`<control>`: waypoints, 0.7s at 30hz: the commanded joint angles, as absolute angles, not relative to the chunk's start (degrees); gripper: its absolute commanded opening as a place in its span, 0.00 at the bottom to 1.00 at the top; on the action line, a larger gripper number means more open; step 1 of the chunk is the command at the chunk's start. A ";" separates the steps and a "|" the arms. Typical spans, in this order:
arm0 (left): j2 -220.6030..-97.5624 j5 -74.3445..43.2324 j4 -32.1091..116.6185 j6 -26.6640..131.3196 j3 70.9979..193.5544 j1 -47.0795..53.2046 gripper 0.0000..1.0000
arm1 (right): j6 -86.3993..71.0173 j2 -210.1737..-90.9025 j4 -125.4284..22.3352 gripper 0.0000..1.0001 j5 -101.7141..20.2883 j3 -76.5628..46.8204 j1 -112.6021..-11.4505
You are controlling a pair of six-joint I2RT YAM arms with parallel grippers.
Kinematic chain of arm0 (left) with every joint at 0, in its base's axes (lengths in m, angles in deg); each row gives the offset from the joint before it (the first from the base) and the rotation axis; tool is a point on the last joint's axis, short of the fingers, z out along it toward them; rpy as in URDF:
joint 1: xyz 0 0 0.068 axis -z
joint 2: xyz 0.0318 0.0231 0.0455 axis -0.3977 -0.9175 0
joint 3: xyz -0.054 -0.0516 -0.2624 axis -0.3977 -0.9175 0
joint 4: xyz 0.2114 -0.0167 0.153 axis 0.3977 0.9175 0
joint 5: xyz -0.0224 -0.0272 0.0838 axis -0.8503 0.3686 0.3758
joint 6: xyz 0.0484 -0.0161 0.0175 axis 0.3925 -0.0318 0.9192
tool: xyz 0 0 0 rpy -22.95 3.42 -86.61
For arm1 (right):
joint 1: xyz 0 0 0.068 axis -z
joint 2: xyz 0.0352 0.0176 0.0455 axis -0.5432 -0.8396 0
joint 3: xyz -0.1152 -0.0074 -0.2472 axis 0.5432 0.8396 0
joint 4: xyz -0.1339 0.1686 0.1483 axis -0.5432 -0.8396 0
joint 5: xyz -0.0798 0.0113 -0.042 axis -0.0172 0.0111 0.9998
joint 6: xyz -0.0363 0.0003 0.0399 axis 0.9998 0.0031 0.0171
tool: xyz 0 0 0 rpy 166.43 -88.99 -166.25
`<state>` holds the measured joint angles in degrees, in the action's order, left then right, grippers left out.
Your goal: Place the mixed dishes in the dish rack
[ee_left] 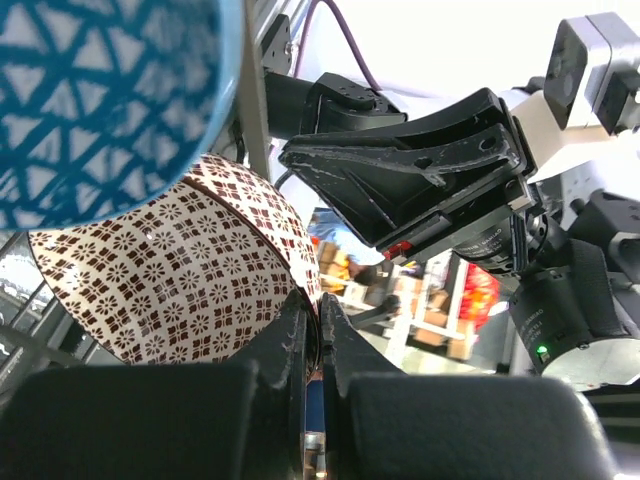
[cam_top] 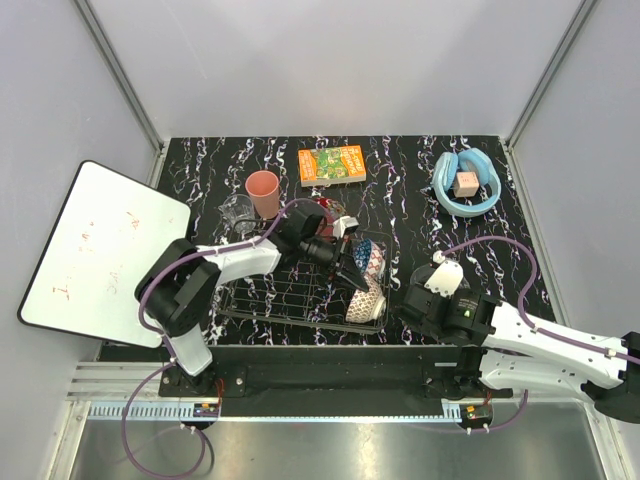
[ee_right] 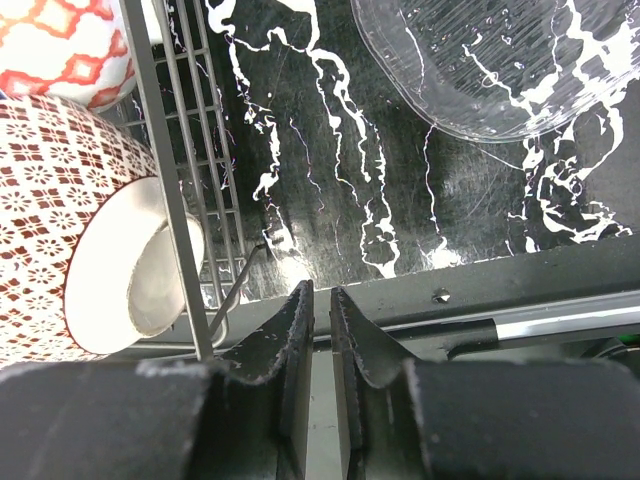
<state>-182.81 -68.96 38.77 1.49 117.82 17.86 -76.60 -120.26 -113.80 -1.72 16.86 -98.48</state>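
The dish rack [cam_top: 262,292] sits at the table's near middle. My left gripper [cam_top: 352,272] is over its right end, shut on the rim of the beige patterned bowl [cam_top: 366,300], which is tilted on its side inside the rack. In the left wrist view my left gripper [ee_left: 312,312] pinches that bowl's [ee_left: 170,280] edge, with the blue patterned bowl [ee_left: 100,100] just above. The blue bowl [cam_top: 371,258] stands in the rack behind it. My right gripper [ee_right: 322,300] is shut and empty, right of the rack near the table's front edge. The clear glass bowl [ee_right: 490,60] lies beyond it.
The salmon-pink cup [cam_top: 263,192], the clear tumbler [cam_top: 238,212] and the red bowl [cam_top: 325,213] stand behind the rack. The orange-green box [cam_top: 332,164] and light-blue headphones [cam_top: 465,183] lie at the back. A whiteboard [cam_top: 95,250] leans at the left.
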 commanded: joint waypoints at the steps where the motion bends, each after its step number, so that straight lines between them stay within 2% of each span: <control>1: -182.03 -71.19 28.01 -5.44 115.40 16.38 0.00 | -78.13 -120.08 -114.67 0.20 -1.43 16.29 -98.91; 4: -182.46 -70.84 25.99 -6.84 114.51 16.20 0.03 | -78.05 -120.61 -114.85 0.20 -1.43 16.03 -98.99; 8: -182.38 -71.10 26.08 -6.85 114.86 16.20 0.28 | -78.22 -120.35 -115.02 0.20 -1.34 16.03 -98.99; 9: -182.46 -71.10 27.12 -6.50 114.95 16.20 0.35 | -78.22 -120.26 -115.02 0.20 -1.26 16.11 -99.08; 10: -182.29 -70.84 28.44 -5.62 115.65 16.20 0.52 | -78.22 -120.17 -115.11 0.21 -1.17 16.11 -98.91; 14: -182.03 -70.22 36.43 0.18 118.20 16.20 0.84 | -78.31 -120.00 -115.11 0.24 -0.82 15.68 -98.99; 15: -181.94 -70.22 37.32 0.53 118.55 16.29 0.97 | -78.22 -119.99 -115.20 0.24 -0.64 15.50 -98.91; 21: -181.24 -70.92 40.66 2.12 121.54 16.64 0.99 | -77.78 -120.78 -115.20 0.26 -0.11 14.53 -98.91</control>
<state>-183.11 -69.38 38.53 0.07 117.97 16.51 -77.08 -120.44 -114.06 -2.13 16.84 -98.48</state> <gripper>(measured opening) 0.987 0.249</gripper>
